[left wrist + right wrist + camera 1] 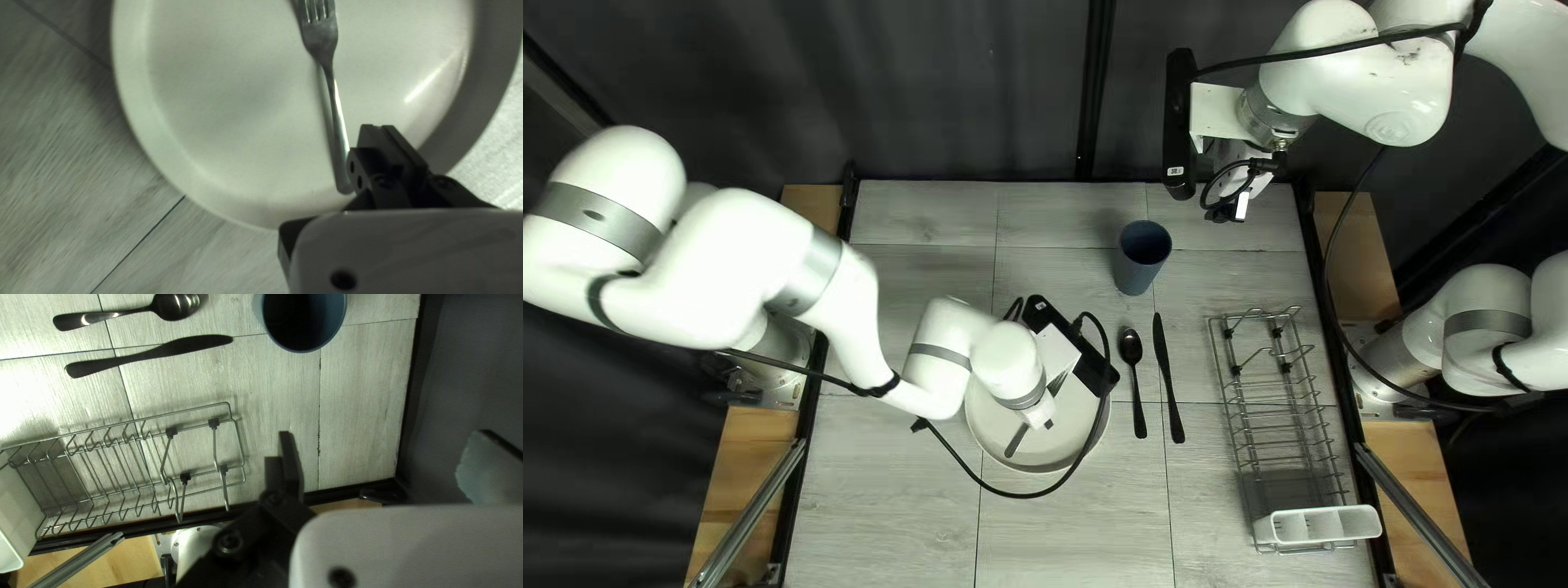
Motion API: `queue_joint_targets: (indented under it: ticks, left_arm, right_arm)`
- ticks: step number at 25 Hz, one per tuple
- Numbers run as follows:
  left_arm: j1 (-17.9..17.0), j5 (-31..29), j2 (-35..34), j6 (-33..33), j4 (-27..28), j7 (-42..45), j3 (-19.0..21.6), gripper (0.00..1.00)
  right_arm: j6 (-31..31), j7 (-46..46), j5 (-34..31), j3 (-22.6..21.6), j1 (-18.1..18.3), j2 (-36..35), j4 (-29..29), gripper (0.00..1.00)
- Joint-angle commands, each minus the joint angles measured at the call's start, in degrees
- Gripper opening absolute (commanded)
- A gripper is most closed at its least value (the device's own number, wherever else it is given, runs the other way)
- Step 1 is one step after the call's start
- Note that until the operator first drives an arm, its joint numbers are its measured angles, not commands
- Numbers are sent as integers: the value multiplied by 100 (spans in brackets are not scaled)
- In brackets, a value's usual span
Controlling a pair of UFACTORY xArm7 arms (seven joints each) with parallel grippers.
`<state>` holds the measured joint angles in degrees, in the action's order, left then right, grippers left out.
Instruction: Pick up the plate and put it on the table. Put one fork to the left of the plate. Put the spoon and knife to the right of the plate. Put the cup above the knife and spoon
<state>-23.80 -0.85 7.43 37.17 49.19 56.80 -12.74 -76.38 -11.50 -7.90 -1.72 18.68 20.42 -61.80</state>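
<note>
Soft, fairly even light covered the table (893,523) in the top left view, whitening the left arm (757,245), while the curtain (958,87) behind the far edge sank into darkness; a faint shadow lay near that edge beside the cup (1144,261). The left wrist view was dimmer: one hard streak of glare crossed the plate (234,136), part of its rim fell into shade, a thin shadow followed the fork (321,41), and the table's grain looked smeared. In the right wrist view, the near side washed out almost white, the spoon (175,306) glinted, and the rack (214,424) threw thin shadows.
</note>
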Motion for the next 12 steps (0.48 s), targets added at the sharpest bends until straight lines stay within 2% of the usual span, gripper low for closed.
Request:
queue_joint_targets:
  ticks: [1, 6, 12]
  left_arm:
    - [1, -7, -19, 43, 19, -17, 1, 100]
    - [28, 113, -130, -171, -150, 13, -7, 100]
    - [31, 234, 288, -336, 16, 168, 10, 100]
  right_arm:
    - [0, 0, 0, 0, 0, 0, 0, 100]
    - [0, 0, 0, 0, 0, 0, 0, 100]
    - [0, 0, 0, 0, 0, 0, 0, 100]
